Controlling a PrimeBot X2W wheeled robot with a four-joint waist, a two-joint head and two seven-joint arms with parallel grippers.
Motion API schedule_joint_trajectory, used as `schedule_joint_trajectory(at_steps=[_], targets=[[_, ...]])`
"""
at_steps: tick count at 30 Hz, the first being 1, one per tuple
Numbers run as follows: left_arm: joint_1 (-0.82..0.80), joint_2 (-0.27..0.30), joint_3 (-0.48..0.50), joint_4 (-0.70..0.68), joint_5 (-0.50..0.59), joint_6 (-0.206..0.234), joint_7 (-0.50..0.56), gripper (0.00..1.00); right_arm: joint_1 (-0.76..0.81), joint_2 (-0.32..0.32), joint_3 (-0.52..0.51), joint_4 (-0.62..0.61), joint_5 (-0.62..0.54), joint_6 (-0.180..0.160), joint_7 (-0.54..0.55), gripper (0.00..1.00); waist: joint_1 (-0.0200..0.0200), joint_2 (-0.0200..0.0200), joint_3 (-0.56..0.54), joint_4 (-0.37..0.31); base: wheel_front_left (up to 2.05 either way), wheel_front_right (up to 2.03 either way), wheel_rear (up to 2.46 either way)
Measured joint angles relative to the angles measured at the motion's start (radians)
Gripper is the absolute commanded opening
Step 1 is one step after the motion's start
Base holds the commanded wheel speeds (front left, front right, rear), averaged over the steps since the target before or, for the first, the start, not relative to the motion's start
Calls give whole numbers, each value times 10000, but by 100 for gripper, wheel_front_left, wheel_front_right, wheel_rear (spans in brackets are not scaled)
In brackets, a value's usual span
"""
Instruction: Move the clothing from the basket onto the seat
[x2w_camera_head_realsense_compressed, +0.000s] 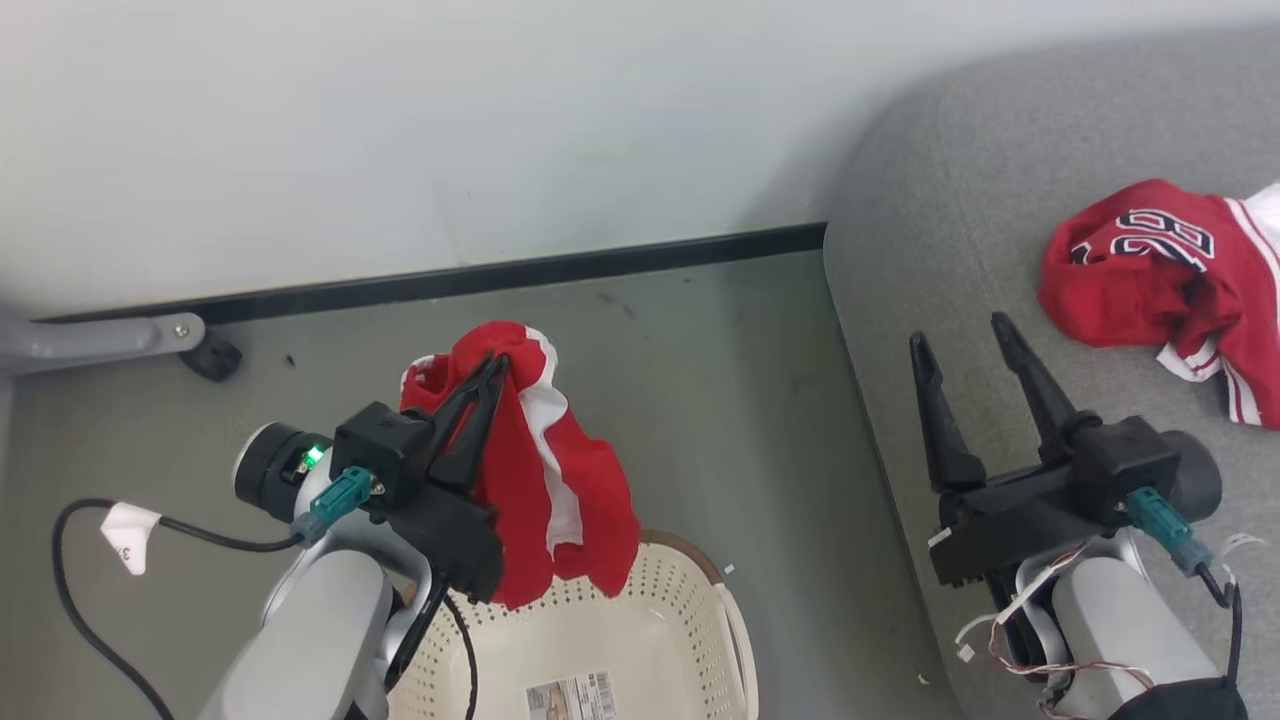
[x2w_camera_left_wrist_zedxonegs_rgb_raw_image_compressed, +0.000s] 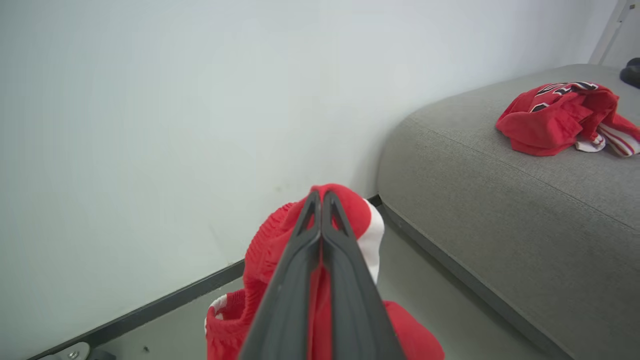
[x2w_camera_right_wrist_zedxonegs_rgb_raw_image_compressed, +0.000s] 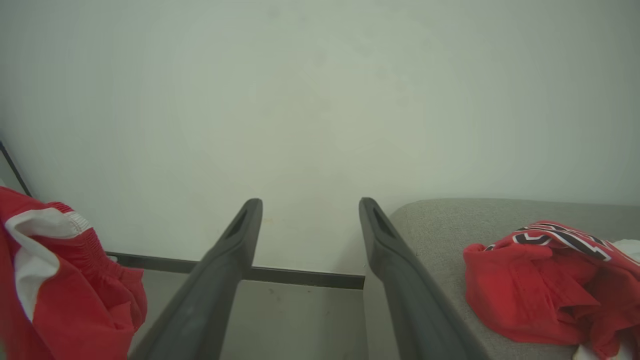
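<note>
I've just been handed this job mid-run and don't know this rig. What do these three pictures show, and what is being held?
This is a two-armed robot. The head view looks down from its head. Each wrist view looks along one arm's two dark fingers.

The left hand is shut on a red garment with a white stripe, which hangs above the cream basket. The part of the basket in view holds no clothing.

The right hand is open and holds nothing; it is over the edge of the grey seat. A red numbered garment already lies on the seat.
</note>
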Motion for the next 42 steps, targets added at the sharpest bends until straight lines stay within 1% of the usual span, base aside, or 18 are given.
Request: schedule_joint_trajectory(at_steps=[5, 13, 18, 22, 26, 27, 33, 37, 42], targets=[[114, 40, -347, -90, -274, -12, 153, 0, 358, 77, 178, 351, 4, 184, 2, 100, 0, 0, -754, 75, 0, 0, 0], [444, 263, -694, -725, -596, -12, 504, 0, 697, 59, 698, 537, 0, 646, 2, 100, 0, 0, -1770, 167, 0, 0, 0], [440, 324, -834, -1108, -704, -13, 732, 0, 698, 136, 1300, 765, -2, 972, 2, 100, 0, 0, -2090, 214, 0, 0, 0], [430, 328, -872, -1342, -834, -13, 982, 0, 666, 290, 1866, 966, -15, 1141, 2, 100, 1, 1, -2178, 237, 0, 0, 0], [420, 332, -907, -1540, -984, -12, 1181, 0, 617, 430, 2464, 1145, -15, 1216, 2, 100, 1, 1, -2198, 240, 0, 0, 0], [397, 318, -951, -1674, -989, -13, 1279, 0, 538, 466, 2708, 1369, -15, 1223, 2, 100, 1, 1, -2198, 244, 0, 0, 0], [75, 199, -1220, -1956, -1058, -13, 1605, 0, -58, 502, 3338, 2265, -15, 1225, 6, 100, 2, 2, -2206, 315, 0, 0, 0], [-189, 19, -1406, -2173, -1103, -13, 1852, 0, -456, 512, 4119, 2742, 2, 1225, 6, 100, 2, 3, -2219, 424, 0, 0, 0], [-348, -29, -1546, -2437, -1129, -13, 2125, 0, -906, 648, 5179, 3164, 203, 1225, 6, 100, 2, 2, -2226, 563, 0, 0, 0]])
